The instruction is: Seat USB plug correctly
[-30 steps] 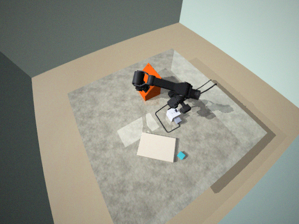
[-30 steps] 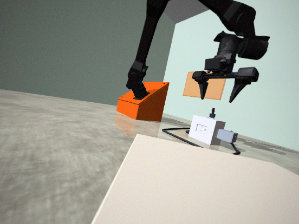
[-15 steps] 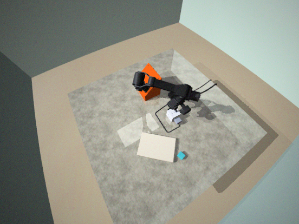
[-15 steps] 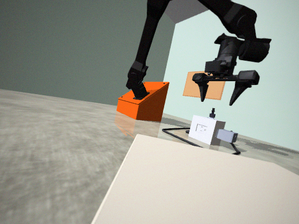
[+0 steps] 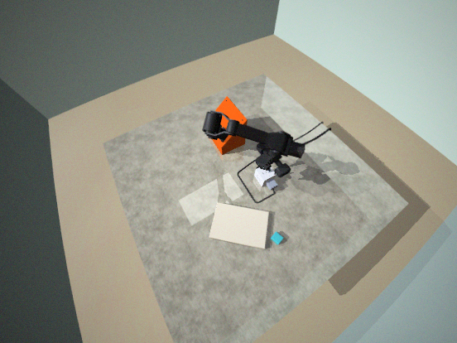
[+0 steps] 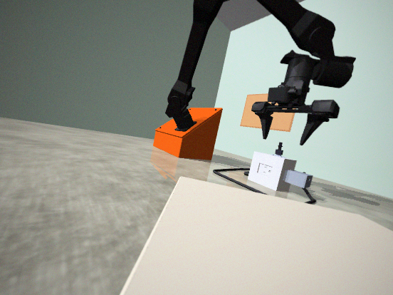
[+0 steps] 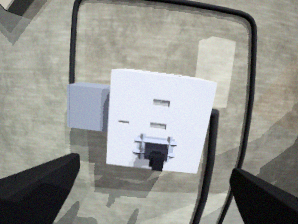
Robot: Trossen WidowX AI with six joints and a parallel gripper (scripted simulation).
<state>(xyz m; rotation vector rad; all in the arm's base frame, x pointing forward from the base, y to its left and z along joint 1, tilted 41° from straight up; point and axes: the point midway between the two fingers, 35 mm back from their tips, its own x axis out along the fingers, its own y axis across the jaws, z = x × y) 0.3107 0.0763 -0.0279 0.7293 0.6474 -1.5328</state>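
The white power cube (image 5: 263,177) (image 6: 266,170) (image 7: 162,90) stands on the table. The dark USB plug (image 6: 279,151) (image 7: 156,149) stands upright in the socket on its top, near one edge, with its body raised above the face. Which way round it sits cannot be told. My gripper (image 6: 283,141) (image 7: 156,169) is open and empty, pointing down. Its fingertips are wide apart on either side of the plug, at about the height of its upper end in the exterior view, not touching it. In the top view the arm hides the fingertips.
A grey-blue block (image 5: 271,184) (image 6: 297,179) (image 7: 87,107) sticks out of the cube's side. A black cable (image 6: 231,179) (image 7: 254,75) loops around the cube. A cream slab (image 5: 240,225) (image 6: 249,249) and a teal cube (image 5: 277,238) lie nearby. The arm's base stands on an orange wedge (image 5: 227,108) (image 6: 199,146).
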